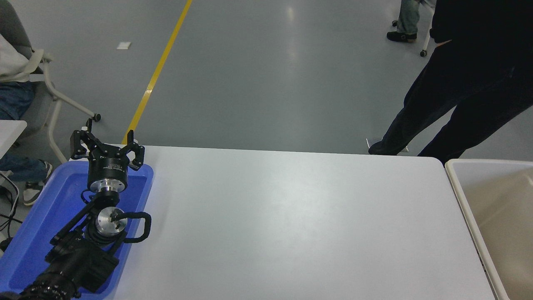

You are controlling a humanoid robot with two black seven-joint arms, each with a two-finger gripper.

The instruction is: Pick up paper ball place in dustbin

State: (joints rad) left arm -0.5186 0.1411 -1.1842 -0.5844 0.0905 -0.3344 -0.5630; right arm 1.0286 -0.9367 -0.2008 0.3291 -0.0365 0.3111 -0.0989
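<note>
Searching the bench (291,225) shows no paper ball, so any reach risks closing on nothing. Only the left tool (107,146) shows, released, over the blue tray (37,216); the dustbin (458,183) waits at the right edge.

A single head view looks forward and down from high on the robot's side over the white table (291,225)
</note>
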